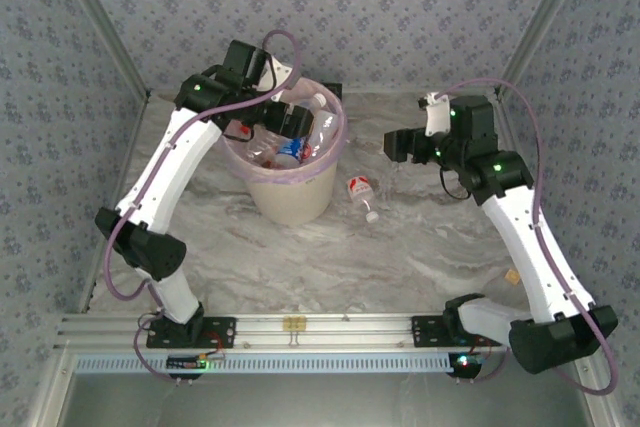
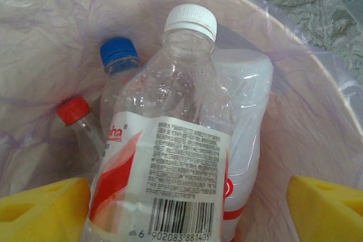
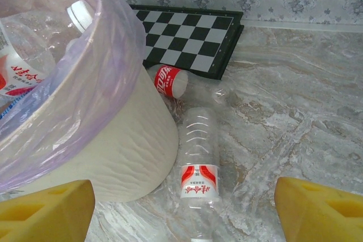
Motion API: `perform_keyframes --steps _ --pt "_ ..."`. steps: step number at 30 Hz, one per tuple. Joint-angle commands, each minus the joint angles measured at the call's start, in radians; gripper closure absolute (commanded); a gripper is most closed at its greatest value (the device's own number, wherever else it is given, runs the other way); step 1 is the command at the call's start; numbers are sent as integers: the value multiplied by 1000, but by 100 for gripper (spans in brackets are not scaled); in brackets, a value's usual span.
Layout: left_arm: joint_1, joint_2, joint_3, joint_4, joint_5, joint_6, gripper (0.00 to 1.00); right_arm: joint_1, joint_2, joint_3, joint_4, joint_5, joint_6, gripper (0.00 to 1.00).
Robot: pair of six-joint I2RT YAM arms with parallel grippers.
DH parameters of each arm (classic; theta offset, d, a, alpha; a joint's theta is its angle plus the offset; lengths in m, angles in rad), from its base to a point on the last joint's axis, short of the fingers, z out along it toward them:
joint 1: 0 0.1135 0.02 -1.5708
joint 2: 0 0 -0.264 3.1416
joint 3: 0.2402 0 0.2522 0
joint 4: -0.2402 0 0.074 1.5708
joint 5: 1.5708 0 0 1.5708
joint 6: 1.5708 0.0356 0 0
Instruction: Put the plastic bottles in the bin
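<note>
The bin (image 1: 292,197), cream with a pink liner, stands left of the table's middle and holds several plastic bottles. My left gripper (image 1: 291,119) hovers over its mouth, open. Between its yellow fingers (image 2: 42,211) lies a white-capped bottle (image 2: 181,111) with a red and white label, clear of the right finger. Under it are a blue-capped bottle (image 2: 119,55) and a red-capped one (image 2: 74,109). My right gripper (image 1: 396,145) stands open to the right of the bin. Below it a clear bottle (image 3: 198,157) lies on the table beside the bin wall (image 3: 113,140).
A second bottle with a red label (image 3: 170,80) lies behind the bin, against a folded chessboard (image 3: 187,32) at the back wall. Marble tabletop (image 1: 430,247) stretches right and in front of the bin. Patterned walls close in the sides and back.
</note>
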State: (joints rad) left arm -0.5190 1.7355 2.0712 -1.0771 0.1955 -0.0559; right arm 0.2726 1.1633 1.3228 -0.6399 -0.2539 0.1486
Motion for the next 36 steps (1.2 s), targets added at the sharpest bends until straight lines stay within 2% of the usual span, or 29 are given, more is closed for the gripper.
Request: perform_keyframes --steps 1,7,13,19,25,27,31,36 --pt "12 -48 10 30 33 -8 16 -4 8 -6 14 -2 -6 16" --pt "10 -72 -77 80 108 -105 32 -5 12 -11 16 -1 -7 16" --pt "-8 -124 -258 179 81 -167 35 -4 28 -23 6 37 -19 16" --pt "-13 -140 -365 245 65 -204 37 7 51 -52 -21 93 -30 17" --pt "-20 -146 -347 253 69 -210 37 55 108 -69 -73 185 -54 18" --pt "-21 -150 -325 242 54 -206 34 72 131 -92 -81 201 -62 18" --pt "-21 -164 -287 212 7 -174 26 97 172 -164 -57 166 -61 17" --pt "-12 -167 -235 185 -4 -143 22 102 224 -229 17 59 -59 13"
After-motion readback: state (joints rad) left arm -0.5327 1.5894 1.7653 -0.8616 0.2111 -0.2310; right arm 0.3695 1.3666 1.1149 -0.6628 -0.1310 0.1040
